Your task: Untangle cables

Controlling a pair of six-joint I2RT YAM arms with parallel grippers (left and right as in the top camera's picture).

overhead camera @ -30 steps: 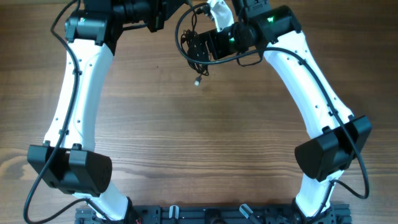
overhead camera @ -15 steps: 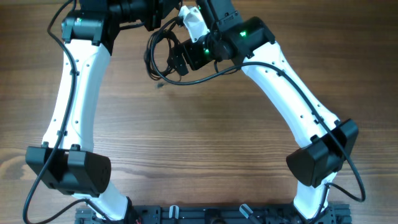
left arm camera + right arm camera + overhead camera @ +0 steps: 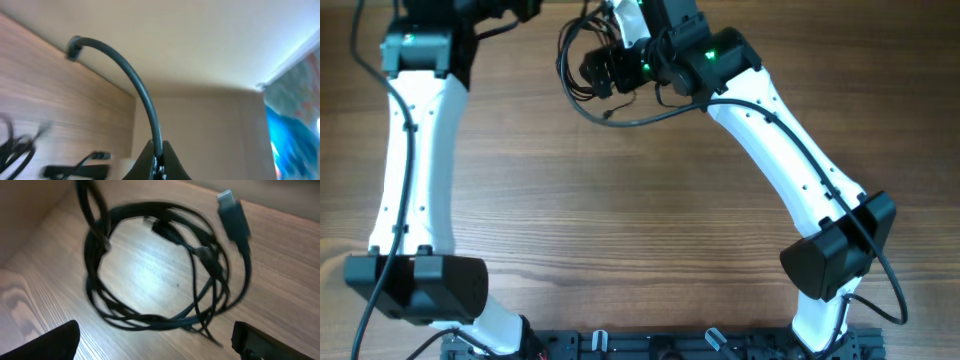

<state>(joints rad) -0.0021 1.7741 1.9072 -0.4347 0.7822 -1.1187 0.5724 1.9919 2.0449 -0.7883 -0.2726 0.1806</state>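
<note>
The cables (image 3: 570, 85) hang as a loose black coil above the wooden table (image 3: 620, 220) at about 12 o'clock in the overhead view. Seen from the right wrist, a plug end (image 3: 232, 210) sits at the coil's 1 o'clock. The right fingers (image 3: 55, 341) stand wide apart over the coil, holding nothing. The left fingers (image 3: 146, 164) are pinched tight on a dark cord (image 3: 135, 82) that arcs up from them; it is probably one strand of the cables, though blur leaves that unsure.
</note>
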